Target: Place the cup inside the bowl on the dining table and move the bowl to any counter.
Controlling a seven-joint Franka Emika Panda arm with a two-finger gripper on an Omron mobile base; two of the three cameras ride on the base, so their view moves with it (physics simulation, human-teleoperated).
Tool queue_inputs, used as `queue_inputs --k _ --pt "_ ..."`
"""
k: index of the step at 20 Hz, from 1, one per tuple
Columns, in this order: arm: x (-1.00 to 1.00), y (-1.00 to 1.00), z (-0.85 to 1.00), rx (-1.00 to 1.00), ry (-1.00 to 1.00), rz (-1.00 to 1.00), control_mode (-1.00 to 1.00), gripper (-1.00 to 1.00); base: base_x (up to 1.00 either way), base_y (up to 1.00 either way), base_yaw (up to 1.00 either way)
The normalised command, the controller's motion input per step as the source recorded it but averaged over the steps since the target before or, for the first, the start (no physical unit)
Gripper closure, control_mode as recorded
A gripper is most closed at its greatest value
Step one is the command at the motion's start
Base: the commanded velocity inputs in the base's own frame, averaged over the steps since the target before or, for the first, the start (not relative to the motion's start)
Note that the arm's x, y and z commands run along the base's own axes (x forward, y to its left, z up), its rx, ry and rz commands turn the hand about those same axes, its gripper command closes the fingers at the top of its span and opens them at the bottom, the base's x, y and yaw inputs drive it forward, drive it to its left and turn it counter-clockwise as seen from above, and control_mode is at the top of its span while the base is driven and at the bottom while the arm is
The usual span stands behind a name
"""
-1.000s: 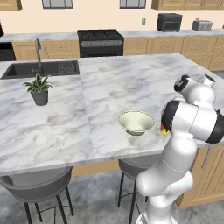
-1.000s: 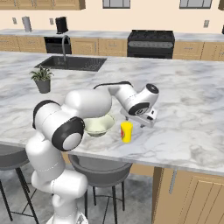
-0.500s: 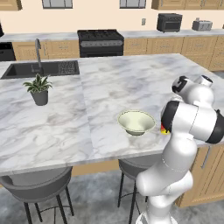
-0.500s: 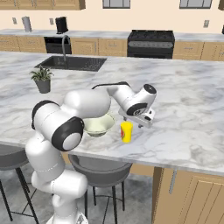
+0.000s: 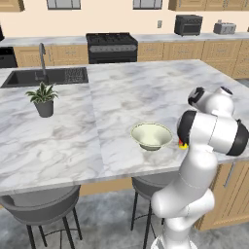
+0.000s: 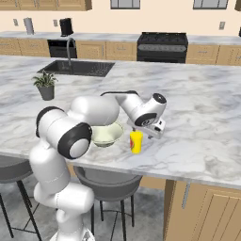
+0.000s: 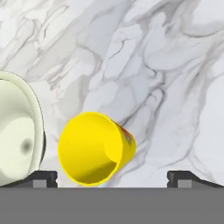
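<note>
The small yellow cup [image 6: 136, 141] with a red patch stands upright on the dining table [image 5: 121, 97] near its front edge. Just left of it sits the pale cream-green bowl [image 6: 107, 134], with nothing in it. My gripper [image 6: 148, 133] hangs open just above the cup and slightly to its right. In the hand view I look down into the cup [image 7: 94, 146], with the bowl's rim [image 7: 17, 135] at the left. Both dark fingertips [image 7: 43, 177] stand wide apart, one on each side of the cup. In the left base view my arm hides all but a sliver of the cup [image 5: 182, 144] beside the bowl [image 5: 151, 135].
A potted plant [image 5: 44, 101] and a sink [image 5: 46, 77] are at the table's far left. Grey stools [image 6: 106, 176] stand under the front edge. Wall counters [image 5: 160, 36] with a stove [image 5: 112, 46] run along the back.
My hand has sunk a little toward the cup. The cup and bowl have not moved, and the jaws stay wide.
</note>
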Motion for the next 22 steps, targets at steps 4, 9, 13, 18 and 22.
queue_inputs --k 4,9,13,18,22 --pt "0.06 0.00 -0.14 0.00 0.00 0.00 -1.00 -1.00 0.00 0.00 0.00" --pt "0.01 0.00 -0.10 0.00 0.00 0.00 -1.00 -1.00 0.00 0.00 0.00" --pt "0.00 0.00 -0.11 0.00 0.00 0.00 -1.00 -1.00 0.00 0.00 0.00" --pt "0.00 0.00 -0.11 0.00 0.00 0.00 -1.00 -1.00 0.00 0.00 0.00" --pt "0.03 0.00 -0.09 0.00 0.00 0.00 -1.00 -1.00 0.00 0.00 0.00"
